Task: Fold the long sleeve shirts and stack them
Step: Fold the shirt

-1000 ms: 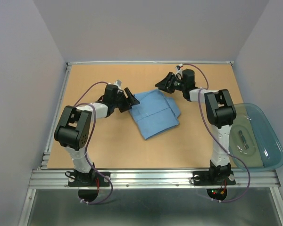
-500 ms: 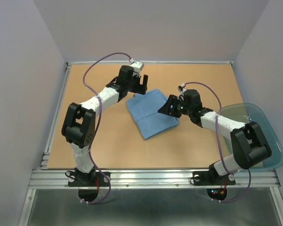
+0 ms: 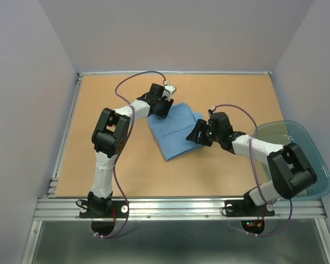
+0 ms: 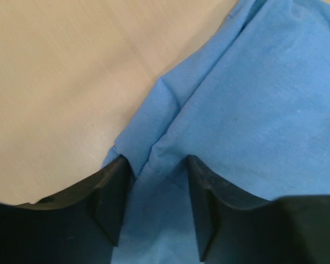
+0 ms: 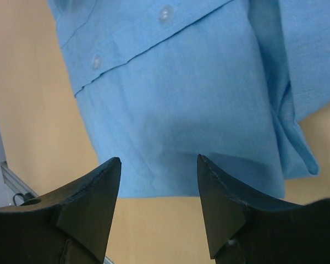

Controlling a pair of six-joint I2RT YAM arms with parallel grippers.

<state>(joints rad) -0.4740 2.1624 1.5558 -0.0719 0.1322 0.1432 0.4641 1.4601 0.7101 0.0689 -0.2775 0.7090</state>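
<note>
A folded light blue shirt (image 3: 176, 131) lies in the middle of the table. My left gripper (image 3: 161, 108) is down at its far left corner. In the left wrist view its jaws (image 4: 157, 164) stand open astride a creased fold of the shirt (image 4: 253, 99), with cloth lying between the fingers. My right gripper (image 3: 197, 133) is at the shirt's right edge. In the right wrist view it (image 5: 158, 160) is open and empty, just off the hem of the shirt (image 5: 181, 99), whose button placket shows.
A translucent teal tub (image 3: 305, 165) sits off the table's right edge by the right arm, with a small item inside. The tan tabletop (image 3: 115, 165) is ringed by grey walls and a metal rail at the near edge.
My left gripper swung from the shirt's left side round to its far left corner and came down on it. My right gripper moved from the far side to the shirt's right edge.
</note>
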